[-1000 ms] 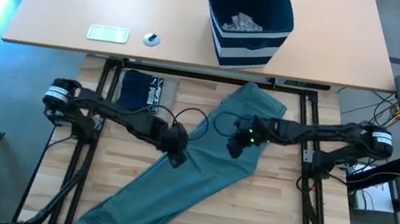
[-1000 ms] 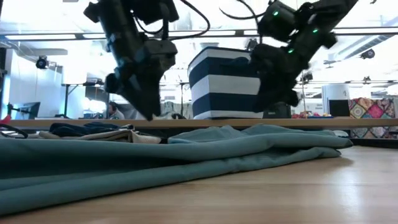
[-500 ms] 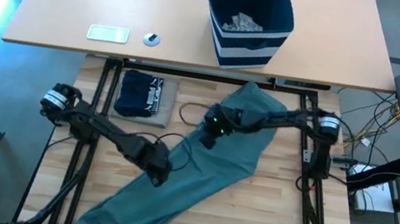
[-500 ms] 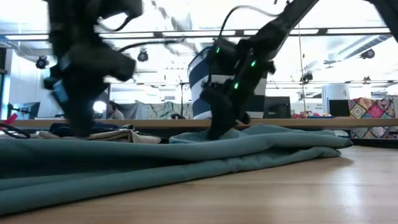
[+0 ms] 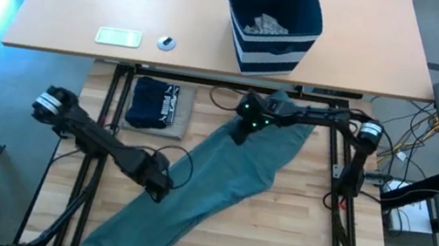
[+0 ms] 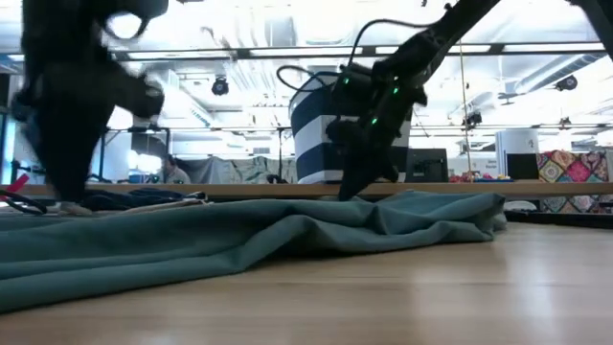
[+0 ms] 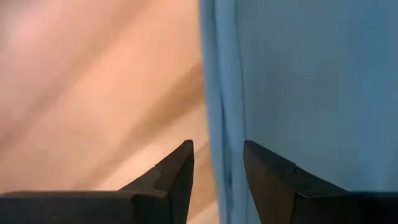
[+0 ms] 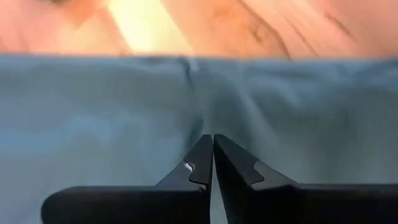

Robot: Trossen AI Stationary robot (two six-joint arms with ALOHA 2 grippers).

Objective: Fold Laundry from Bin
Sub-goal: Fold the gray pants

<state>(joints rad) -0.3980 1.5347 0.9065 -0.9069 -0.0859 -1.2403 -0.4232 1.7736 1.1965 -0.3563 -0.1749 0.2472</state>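
right hand (image 5: 239, 131): fingers pressed together, tips on the teal-green garment (image 5: 219, 180) at its end nearest the bin (image 5: 270, 16) | left hand (image 5: 158, 186): fingers parted, straddling the garment's edge, at its far side from the bin | garment sprawled diagonally on desk (image 5: 301, 224)

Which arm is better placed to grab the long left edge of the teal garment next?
Left. Its open gripper straddles the teal garment edge; the right gripper is shut near the far end.

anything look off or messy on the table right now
The teal garment lies askew, stretched diagonally with its lower end running off the table's near edge. The navy garment sits folded, and the bin stands upright.
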